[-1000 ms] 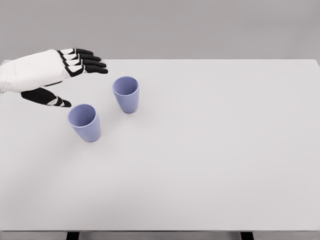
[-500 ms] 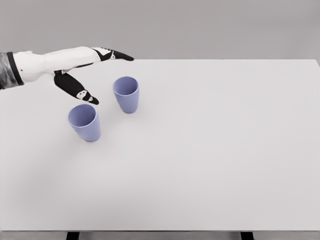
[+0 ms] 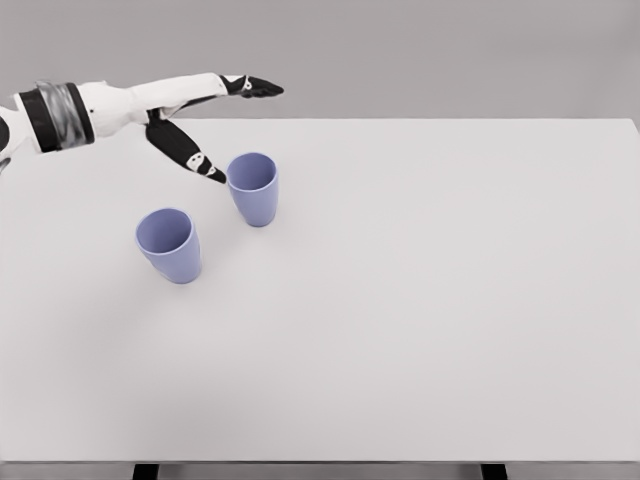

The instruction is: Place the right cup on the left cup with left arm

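Observation:
Two lavender-blue cups stand upright on the white table [image 3: 420, 300]. The right cup [image 3: 252, 188] is farther back; the left cup [image 3: 169, 244] is nearer and to its left. My left hand [image 3: 238, 128] reaches in from the upper left, open, turned edge-on. Its black fingers [image 3: 258, 87] stretch out above and behind the right cup, and the thumb [image 3: 192, 155] points down toward that cup's left rim, close to it but not clearly touching. Nothing is held. The right arm does not show.
The table's far edge runs just behind the hand, against a plain grey wall. Dark table legs [image 3: 145, 470] peek out below the front edge.
My left hand has swept right and farther back, from beside the left cup to just over the right cup, rolling so the thumb hangs downward. Both cups stayed put.

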You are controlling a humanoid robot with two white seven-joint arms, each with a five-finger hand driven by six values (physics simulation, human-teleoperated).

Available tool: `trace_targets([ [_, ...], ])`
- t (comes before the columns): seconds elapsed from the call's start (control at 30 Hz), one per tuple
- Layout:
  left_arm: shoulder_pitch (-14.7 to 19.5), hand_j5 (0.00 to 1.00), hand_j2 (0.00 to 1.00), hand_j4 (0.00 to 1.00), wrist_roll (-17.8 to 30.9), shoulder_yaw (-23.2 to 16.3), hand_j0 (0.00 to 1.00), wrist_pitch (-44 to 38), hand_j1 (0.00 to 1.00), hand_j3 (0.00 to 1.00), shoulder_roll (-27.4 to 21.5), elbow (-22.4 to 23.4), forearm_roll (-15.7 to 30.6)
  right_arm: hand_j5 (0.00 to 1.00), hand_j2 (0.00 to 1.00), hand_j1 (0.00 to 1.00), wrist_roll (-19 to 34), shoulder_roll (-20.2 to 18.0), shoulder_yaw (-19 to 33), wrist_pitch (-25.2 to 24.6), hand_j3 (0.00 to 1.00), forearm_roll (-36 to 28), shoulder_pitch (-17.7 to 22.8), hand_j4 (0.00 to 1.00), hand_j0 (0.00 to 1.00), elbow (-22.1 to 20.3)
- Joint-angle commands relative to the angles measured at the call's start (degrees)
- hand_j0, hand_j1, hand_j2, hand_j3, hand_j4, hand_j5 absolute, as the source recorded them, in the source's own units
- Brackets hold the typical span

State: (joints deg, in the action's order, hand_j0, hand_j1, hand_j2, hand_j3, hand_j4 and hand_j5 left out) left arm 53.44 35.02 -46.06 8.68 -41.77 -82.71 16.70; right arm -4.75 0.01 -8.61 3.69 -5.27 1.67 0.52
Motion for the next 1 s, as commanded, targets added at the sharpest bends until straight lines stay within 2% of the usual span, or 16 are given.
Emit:
trace_targets([
  [0.0,-0.09,1.0,1.0,1.0,-0.02,-0.61,1.0,-3.76,1.0,1.0,1.42,1.5,1.67,1.0,1.0,1.0,0.0,-0.01,0.0,0.0,1.0,-0.01,-0.09,1.0,1.0,0.0],
  [0.1,0.0,1.0,1.0,1.0,-0.02,-1.92,1.0,-6.84,1.0,1.0,2.13,3.52,3.43,1.0,1.0,1.0,0.0,-0.01,0.0,0.0,1.0,-0.01,0.0,1.0,1.0,0.0],
  [0.37,-0.09,1.0,1.0,1.0,-0.02,-2.28,1.0,-7.01,1.0,1.0,5.38,9.41,3.6,1.0,1.0,1.0,0.0,-0.01,0.0,0.0,1.0,-0.01,0.0,1.0,1.0,0.0],
  [0.63,-1.14,1.0,1.0,1.0,-0.02,-2.36,1.0,-7.1,1.0,1.0,6.26,10.2,3.69,1.0,1.0,1.0,0.0,-0.01,0.0,0.0,1.0,-0.01,-0.09,1.0,1.0,0.0],
  [0.97,-1.76,1.0,1.0,1.0,-0.02,-2.63,1.0,-7.1,1.0,1.0,8.37,14.86,3.43,1.0,1.0,1.0,0.0,-0.01,0.0,0.0,1.0,-0.01,0.0,1.0,1.0,0.0],
])
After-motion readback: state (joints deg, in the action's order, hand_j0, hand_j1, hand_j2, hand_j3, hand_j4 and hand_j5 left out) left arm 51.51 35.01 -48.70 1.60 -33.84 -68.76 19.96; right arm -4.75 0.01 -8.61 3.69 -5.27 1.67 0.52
